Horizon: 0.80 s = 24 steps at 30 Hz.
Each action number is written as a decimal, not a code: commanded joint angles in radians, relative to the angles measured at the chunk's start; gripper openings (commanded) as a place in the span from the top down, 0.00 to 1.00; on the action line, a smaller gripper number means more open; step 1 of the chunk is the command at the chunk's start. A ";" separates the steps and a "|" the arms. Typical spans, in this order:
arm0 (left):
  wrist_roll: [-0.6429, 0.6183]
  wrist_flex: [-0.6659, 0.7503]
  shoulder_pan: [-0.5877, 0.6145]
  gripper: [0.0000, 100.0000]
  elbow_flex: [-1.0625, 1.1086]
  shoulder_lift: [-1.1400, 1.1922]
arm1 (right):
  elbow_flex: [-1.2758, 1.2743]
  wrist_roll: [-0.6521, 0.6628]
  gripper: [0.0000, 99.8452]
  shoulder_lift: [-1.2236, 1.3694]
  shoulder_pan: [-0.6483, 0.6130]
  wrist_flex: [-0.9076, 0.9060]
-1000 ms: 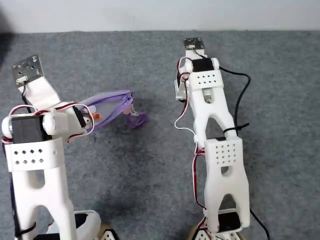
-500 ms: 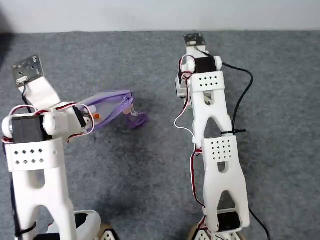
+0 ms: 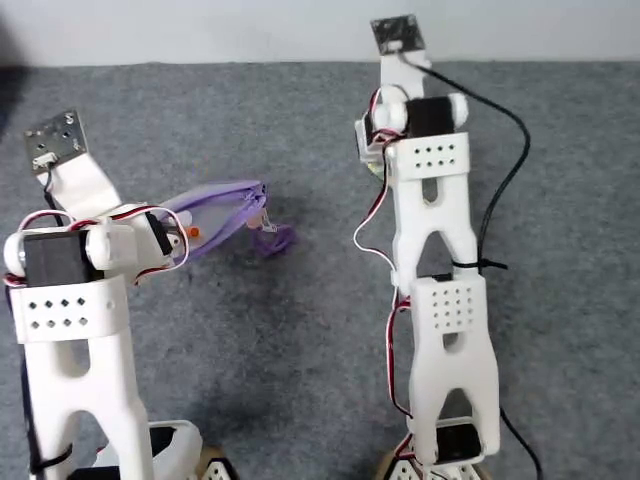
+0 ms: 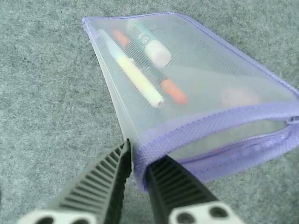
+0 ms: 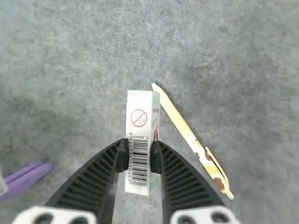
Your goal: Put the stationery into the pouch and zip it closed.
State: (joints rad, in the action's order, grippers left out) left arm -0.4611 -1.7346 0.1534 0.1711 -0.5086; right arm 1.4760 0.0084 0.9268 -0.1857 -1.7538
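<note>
The translucent pouch (image 4: pixel 187 79) with a purple zip edge is held up over the grey mat and holds several pens and markers. My left gripper (image 4: pixel 138 156) is shut on the pouch's near corner, by the zip seam. In the high view the pouch (image 3: pixel 215 212) juts out from under the left arm, its purple strap (image 3: pixel 275 240) trailing to the right. My right gripper (image 5: pixel 139 150) is shut on a small white eraser box (image 5: pixel 140 135) with a barcode. A cream pen (image 5: pixel 191 140) with brown spots lies on the mat just beside the box.
The grey mat (image 3: pixel 300 340) covers the table, with open room between the two arms. A black cable (image 3: pixel 505 160) runs along the right arm (image 3: pixel 430 200). The purple strap end (image 5: pixel 23 179) lies off to one side of the right gripper.
The right arm has stretched toward the far edge of the table, its wrist rising. The left arm and the pouch have stayed put.
</note>
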 commanded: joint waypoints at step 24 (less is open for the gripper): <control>-0.006 0.005 -0.008 0.99 -0.008 0.003 | -1.418 0.003 0.99 -1.503 -0.283 0.048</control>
State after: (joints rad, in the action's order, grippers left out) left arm -0.4611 -1.7346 0.1534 0.1711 -0.5086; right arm 0.1197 0.0100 -0.4465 -0.4312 -1.7430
